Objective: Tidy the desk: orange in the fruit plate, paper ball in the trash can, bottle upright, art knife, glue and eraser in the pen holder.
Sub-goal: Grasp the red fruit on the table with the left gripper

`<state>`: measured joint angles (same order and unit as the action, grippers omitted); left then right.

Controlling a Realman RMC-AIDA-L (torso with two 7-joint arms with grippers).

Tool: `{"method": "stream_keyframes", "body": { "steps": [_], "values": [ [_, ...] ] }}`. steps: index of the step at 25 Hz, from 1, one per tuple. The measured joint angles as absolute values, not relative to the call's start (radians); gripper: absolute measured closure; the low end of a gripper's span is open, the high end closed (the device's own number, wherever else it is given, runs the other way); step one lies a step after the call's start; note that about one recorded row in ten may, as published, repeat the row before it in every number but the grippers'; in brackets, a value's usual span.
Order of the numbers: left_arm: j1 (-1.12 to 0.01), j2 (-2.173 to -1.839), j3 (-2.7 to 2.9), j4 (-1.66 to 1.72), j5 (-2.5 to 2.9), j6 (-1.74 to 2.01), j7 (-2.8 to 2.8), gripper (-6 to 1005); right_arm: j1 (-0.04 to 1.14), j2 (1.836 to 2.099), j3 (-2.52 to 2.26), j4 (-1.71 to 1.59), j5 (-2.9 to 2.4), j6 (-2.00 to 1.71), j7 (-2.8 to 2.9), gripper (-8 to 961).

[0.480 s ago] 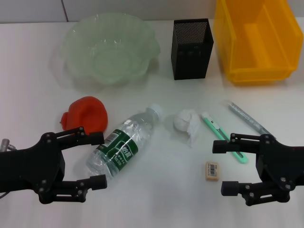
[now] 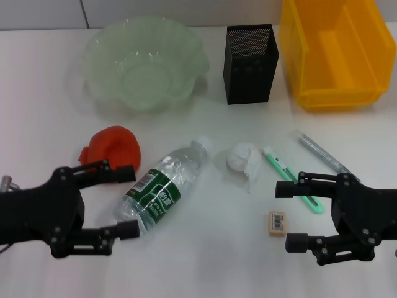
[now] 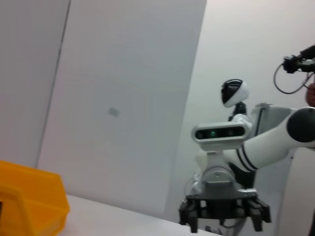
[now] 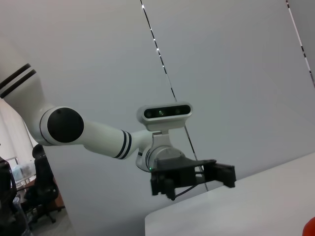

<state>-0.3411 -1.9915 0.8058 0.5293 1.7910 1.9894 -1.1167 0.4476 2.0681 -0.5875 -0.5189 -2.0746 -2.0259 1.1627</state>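
A clear bottle with a green label lies on its side at the middle of the white desk. An orange-red orange lies to its left. A white paper ball, a green art knife, a grey glue stick and an eraser lie to the right. My left gripper is open beside the bottle's base. My right gripper is open, with the eraser just left of its fingers. It also shows in the left wrist view. My left gripper also shows in the right wrist view.
A pale green fruit plate stands at the back left. A black mesh pen holder stands at the back middle. A yellow bin stands at the back right; it also shows in the left wrist view.
Both grippers have shifted slightly forward, away from the desk's near edge. The objects have not moved.
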Motion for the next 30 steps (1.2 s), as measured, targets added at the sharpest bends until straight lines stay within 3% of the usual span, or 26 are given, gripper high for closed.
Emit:
{"method": "stream_keyframes", "body": {
  "steps": [10,20,30],
  "values": [
    [-0.411,-1.979,0.765,0.602,1.820,1.705,-1.338,140,0.441,2.069,-0.579,-0.518,-2.073,-1.986,1.163,141],
    [-0.497,-2.019,0.769,0.608,1.967,1.405,-1.424,143,0.415,2.068,-0.578,-0.515,-2.075,-1.937,1.163,147],
    [-0.478,-2.022,0.767,0.601,1.995,1.309,-1.427,145,0.417,2.063,-0.577,-0.515,-2.072,-1.914,1.172,153]
  ]
}}
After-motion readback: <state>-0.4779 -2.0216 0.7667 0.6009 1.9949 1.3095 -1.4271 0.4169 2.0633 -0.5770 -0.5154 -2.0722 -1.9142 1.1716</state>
